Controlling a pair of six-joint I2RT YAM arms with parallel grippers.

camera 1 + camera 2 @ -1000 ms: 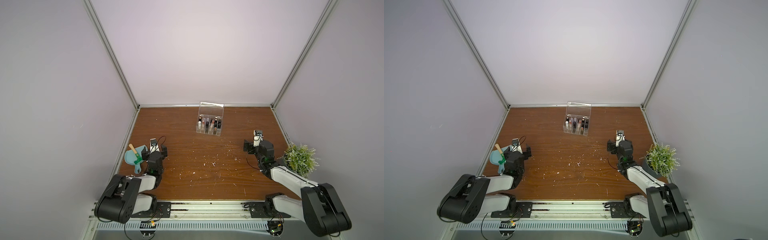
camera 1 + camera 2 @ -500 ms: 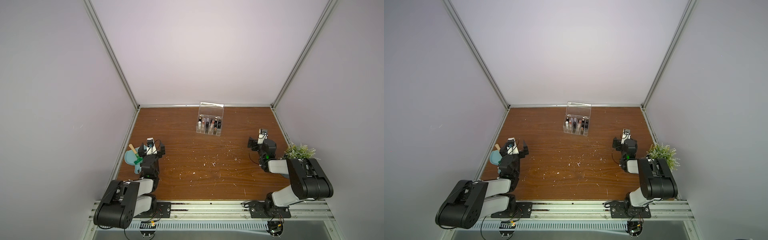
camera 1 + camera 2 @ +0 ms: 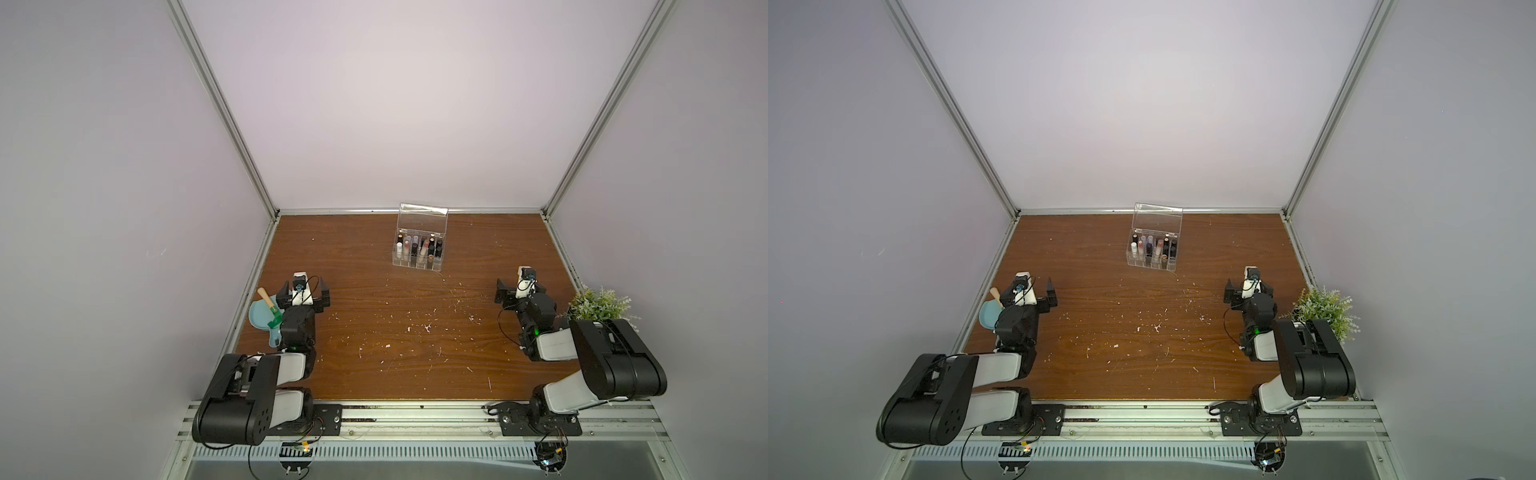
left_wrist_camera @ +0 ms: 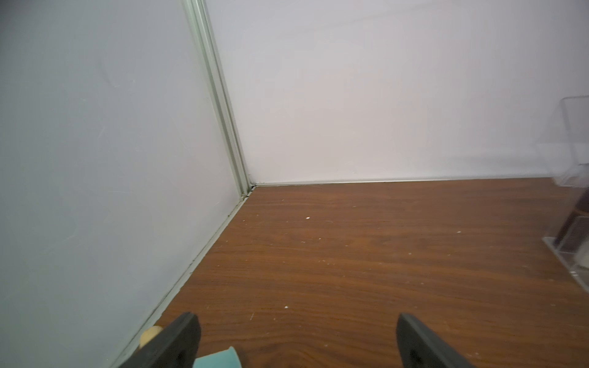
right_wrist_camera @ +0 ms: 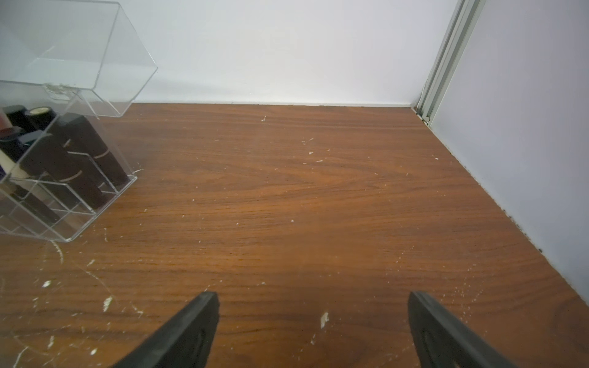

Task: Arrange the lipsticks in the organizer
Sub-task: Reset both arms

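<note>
Right wrist view shows the lipsticks standing in the open-lidded organizer near the back wall, so park your left gripper and right gripper, both spread wide and empty, well clear of it.

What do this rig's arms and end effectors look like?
The left arm and right arm match: glossy black joint housings, white link shells, thin black cables looping near the wrists. The left end effector and right end effector each have two matte black, tapered fingers, with a white-cased camera mounted behind.
</note>
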